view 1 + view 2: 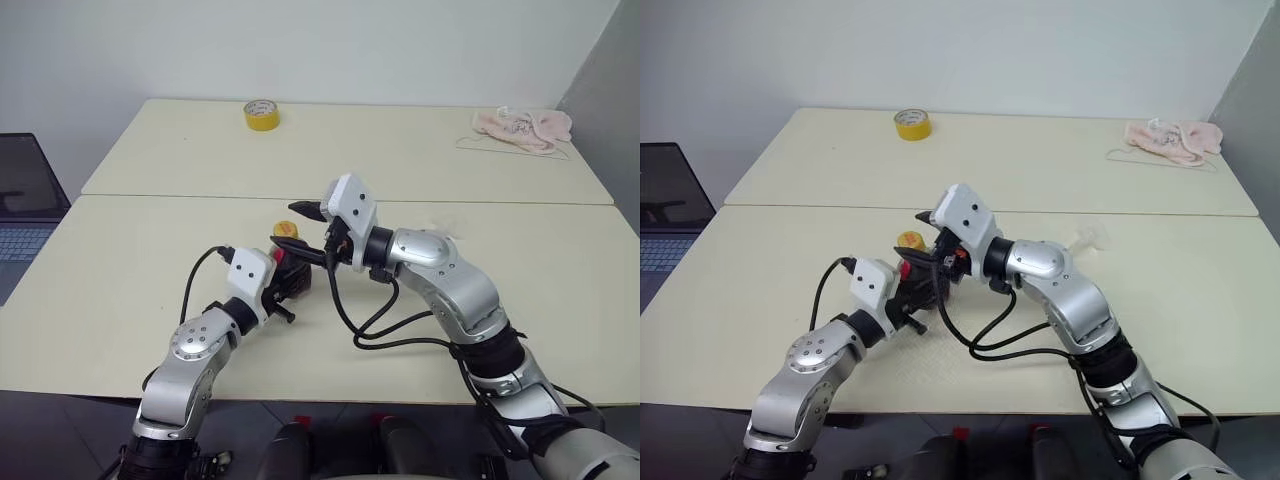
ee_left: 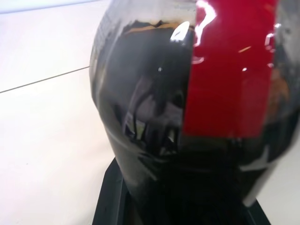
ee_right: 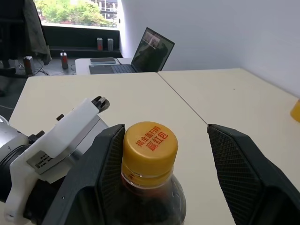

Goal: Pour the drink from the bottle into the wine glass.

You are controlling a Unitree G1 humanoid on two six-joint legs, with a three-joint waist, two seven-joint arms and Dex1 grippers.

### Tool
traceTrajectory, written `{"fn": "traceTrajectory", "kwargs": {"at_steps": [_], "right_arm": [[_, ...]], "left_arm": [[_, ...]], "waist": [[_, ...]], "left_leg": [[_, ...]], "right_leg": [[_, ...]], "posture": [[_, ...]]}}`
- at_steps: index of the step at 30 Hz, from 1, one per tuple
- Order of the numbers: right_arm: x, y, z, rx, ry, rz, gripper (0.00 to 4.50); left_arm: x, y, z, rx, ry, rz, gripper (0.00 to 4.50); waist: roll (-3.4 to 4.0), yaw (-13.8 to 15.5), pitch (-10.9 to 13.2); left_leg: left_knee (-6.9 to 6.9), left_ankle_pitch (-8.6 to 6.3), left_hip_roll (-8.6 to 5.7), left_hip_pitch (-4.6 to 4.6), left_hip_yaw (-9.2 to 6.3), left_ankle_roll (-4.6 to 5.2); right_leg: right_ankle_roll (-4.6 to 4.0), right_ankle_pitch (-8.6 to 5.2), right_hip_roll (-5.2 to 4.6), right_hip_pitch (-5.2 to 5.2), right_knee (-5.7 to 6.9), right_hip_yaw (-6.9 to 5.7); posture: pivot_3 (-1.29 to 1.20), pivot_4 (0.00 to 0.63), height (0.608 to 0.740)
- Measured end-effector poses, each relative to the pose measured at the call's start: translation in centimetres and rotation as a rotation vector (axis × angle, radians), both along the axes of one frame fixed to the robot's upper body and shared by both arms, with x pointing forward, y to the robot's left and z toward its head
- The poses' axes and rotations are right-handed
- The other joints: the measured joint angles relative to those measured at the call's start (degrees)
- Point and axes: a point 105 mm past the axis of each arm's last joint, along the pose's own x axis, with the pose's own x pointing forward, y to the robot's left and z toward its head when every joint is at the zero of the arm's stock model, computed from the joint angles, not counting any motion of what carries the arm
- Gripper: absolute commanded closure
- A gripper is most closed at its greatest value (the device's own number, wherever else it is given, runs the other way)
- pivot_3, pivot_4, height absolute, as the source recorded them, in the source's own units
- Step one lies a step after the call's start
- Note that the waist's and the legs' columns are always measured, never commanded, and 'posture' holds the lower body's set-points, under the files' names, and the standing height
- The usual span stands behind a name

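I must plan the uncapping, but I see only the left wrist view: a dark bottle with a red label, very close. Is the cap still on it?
Observer: Yes. The yellow screw cap sits on the bottle in the right wrist view.
Operator: Where is the right pincer?
Observer: The right pincer is open, one finger on each side of the cap; one finger is right beside it, the other stands clear.
Operator: Does the left pincer hold the bottle?
Observer: Yes, the left pincer is shut on the bottle's body, upright on the table.
Operator: Anything else on the table?
Observer: A yellow tape roll and a pink cloth lie at the far side.
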Motion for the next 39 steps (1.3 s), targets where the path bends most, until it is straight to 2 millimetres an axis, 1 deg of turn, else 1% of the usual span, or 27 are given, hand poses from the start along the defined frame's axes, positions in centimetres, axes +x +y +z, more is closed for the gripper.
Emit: {"fn": "traceTrajectory", "kwargs": {"at_steps": [5, 8, 10, 12, 18, 21, 24, 26, 27, 32, 34, 36, 39], "right_arm": [[0.0, -0.8, 0.4, 0.004, -0.008, -0.010, 1.52], [0.9, -2.4, 0.7, 0.011, -0.012, -0.067, 1.52], [1.1, -2.9, 0.2, 0.004, 0.005, -0.083, 1.52], [1.0, -3.0, -0.2, 0.002, 0.023, -0.079, 1.52], [0.2, -2.6, 0.2, 0.023, 0.030, -0.041, 1.52], [0.3, -2.9, -0.1, 0.013, 0.037, -0.051, 1.52], [0.8, -3.9, -1.2, -0.023, 0.047, -0.095, 0.92], [1.0, -4.3, -1.6, -0.039, 0.049, -0.114, 0.25], [1.1, -4.4, -1.8, -0.045, 0.046, -0.120, 0.00], [0.6, -4.9, -3.0, -0.136, -0.020, -0.100, 0.00], [0.0, -5.5, -4.0, -0.206, -0.049, -0.065, 0.00], [-0.8, -6.0, -5.1, -0.240, -0.039, -0.029, 0.00], [-2.1, -6.1, -5.6, -0.249, -0.029, 0.022, 0.00]], "left_arm": [[0.0, 0.1, -0.1, 0.002, 0.005, 0.000, 3.76], [-0.1, 0.3, -0.5, 0.005, 0.015, 0.005, 3.76], [-0.2, 0.3, -0.6, 0.005, 0.020, 0.006, 3.76], [-0.2, 0.3, -0.6, 0.005, 0.021, 0.006, 3.76], [-0.2, 0.3, -0.6, 0.006, 0.018, 0.005, 3.76], [-0.2, 0.5, -0.5, 0.007, 0.016, 0.011, 3.76], [0.0, 1.4, -0.3, 0.012, 0.009, 0.041, 3.76], [0.1, 1.9, -0.3, 0.013, 0.009, 0.057, 3.76], [0.2, 2.0, -0.3, 0.012, 0.007, 0.062, 3.76], [0.3, 2.6, -0.3, 0.003, 0.003, 0.078, 3.76], [0.5, 3.2, -0.7, -0.005, 0.016, 0.090, 3.76], [0.8, 4.0, -0.7, -0.025, 0.012, 0.117, 3.76], [2.0, 4.9, -0.3, -0.086, 0.000, 0.161, 3.76]], "waist": [[0.00, 0.00, 0.00], [0.00, 0.02, 0.00], [0.00, 0.01, 0.00], [0.00, -0.07, 0.00], [-0.01, -0.05, 0.00], [-0.01, 0.01, 0.00], [0.00, 0.02, 0.00], [0.00, -0.06, 0.00], [-0.01, -0.04, 0.00], [-0.01, 0.02, 0.00], [-0.01, 0.05, -0.01], [-0.02, 0.07, -0.01], [-0.02, 0.14, -0.01]], "left_leg": [[0.00, 0.00, 0.00, 0.00, 0.00, 0.00], [0.01, 0.00, 0.00, 0.00, 0.00, 0.00], [-0.01, 0.00, 0.00, 0.00, 0.00, 0.00], [-0.01, 0.00, 0.00, 0.00, 0.00, 0.00], [0.00, 0.00, 0.00, 0.00, 0.00, 0.01], [0.01, 0.00, 0.00, 0.00, 0.00, 0.01], [0.00, 0.00, 0.00, 0.00, 0.00, 0.01], [0.00, 0.00, 0.00, 0.01, 0.00, 0.01], [0.00, 0.00, 0.00, 0.00, 0.00, 0.00], [0.01, 0.00, 0.00, 0.00, 0.01, 0.00], [0.01, 0.00, 0.00, 0.00, 0.00, 0.00], [0.01, 0.00, 0.00, 0.00, -0.01, 0.00], [0.04, 0.00, 0.00, 0.01, -0.03, 0.01]], "right_leg": [[0.00, 0.00, 0.00, 0.00, 0.00, 0.00], [0.00, 0.00, 0.00, 0.02, -0.01, 0.00], [0.00, 0.00, 0.00, 0.02, -0.01, 0.00], [0.00, 0.00, 0.00, 0.00, 0.01, 0.00], [0.00, 0.00, 0.00, 0.01, 0.01, 0.00], [0.00, 0.00, 0.00, 0.02, 0.00, 0.00], [0.00, 0.00, 0.00, 0.02, 0.00, 0.00], [0.00, 0.00, 0.00, 0.02, 0.00, 0.00], [0.00, 0.00, 0.00, 0.01, 0.00, -0.01], [0.00, 0.00, 0.00, 0.03, -0.02, -0.01], [0.00, 0.00, 0.00, 0.05, -0.03, -0.03], [0.00, 0.00, 0.00, 0.05, -0.04, -0.03], [0.00, 0.00, 0.00, 0.07, -0.02, -0.06]], "posture": [[0.00, 0.150, 0.740], [0.00, 0.150, 0.740], [0.00, 0.150, 0.740], [0.00, 0.150, 0.740], [0.00, 0.150, 0.740], [0.00, 0.150, 0.740], [0.00, 0.150, 0.740], [0.00, 0.150, 0.740], [0.00, 0.150, 0.740], [0.00, 0.150, 0.740], [0.00, 0.150, 0.740], [0.00, 0.150, 0.740], [0.00, 0.150, 0.740]]}}
